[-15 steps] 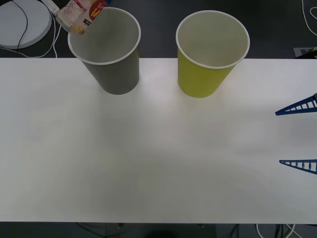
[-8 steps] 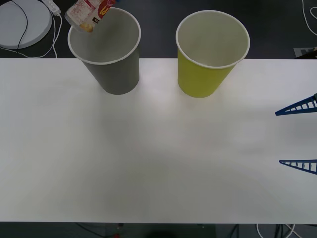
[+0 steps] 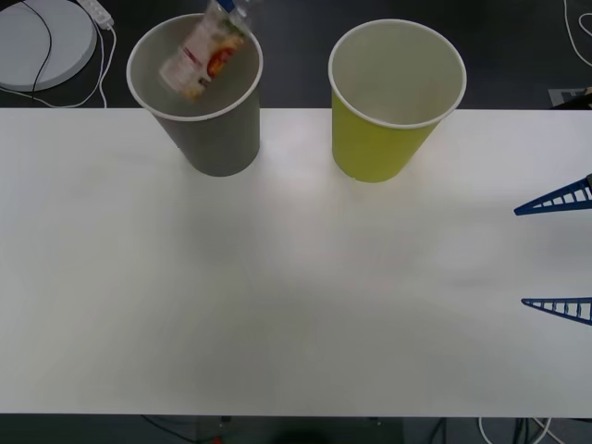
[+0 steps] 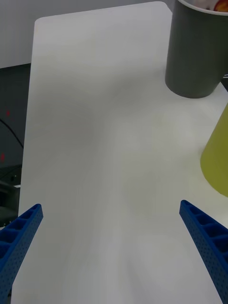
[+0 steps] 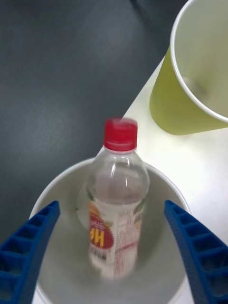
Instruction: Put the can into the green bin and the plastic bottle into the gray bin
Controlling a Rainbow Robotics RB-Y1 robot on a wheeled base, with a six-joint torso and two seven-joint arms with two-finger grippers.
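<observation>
The plastic bottle (image 3: 199, 55) with its red cap (image 5: 120, 134) is partway inside the mouth of the gray bin (image 3: 217, 139), label end down and blurred. My left gripper (image 5: 111, 204) is right above that bin, open, with both fingers clear of the bottle. The green bin (image 3: 375, 148) stands to the right of the gray one, and something small and blurred shows inside it. My right gripper (image 3: 520, 257) is open over the table's right edge and holds nothing. The right wrist view shows the gray bin (image 4: 194, 57) and green bin (image 4: 216, 161) ahead. The can is out of view.
The white table (image 3: 277, 296) spreads in front of both bins. Behind its far left edge lie a round white disc (image 3: 42, 42) and cables on the dark floor.
The bottle has moved from above the gray bin's far left rim to over its mouth and dropped partway in, free of the left fingers. The right gripper stayed still.
</observation>
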